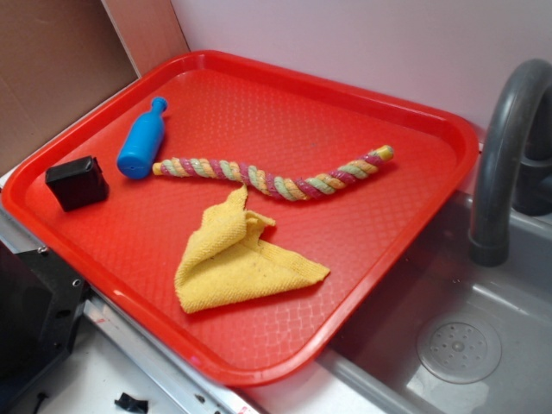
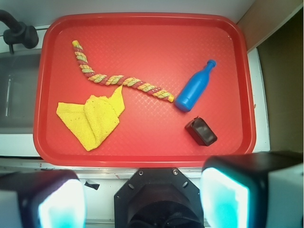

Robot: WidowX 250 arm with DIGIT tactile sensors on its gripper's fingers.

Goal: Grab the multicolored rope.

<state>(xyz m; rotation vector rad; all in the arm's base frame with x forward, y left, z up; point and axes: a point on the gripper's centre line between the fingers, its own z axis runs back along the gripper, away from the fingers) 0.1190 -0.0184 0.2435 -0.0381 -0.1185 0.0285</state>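
Note:
The multicolored rope, twisted from pink, yellow and pale green strands, lies wavy across the middle of the red tray. One end almost touches the blue bottle. My gripper hangs high above the tray's near edge, far from the rope. Its two pale fingers stand wide apart with nothing between them. The gripper is out of sight in the exterior view.
A crumpled yellow cloth lies just in front of the rope, one corner touching it. A small black box sits near the bottle. A grey sink and faucet adjoin the tray.

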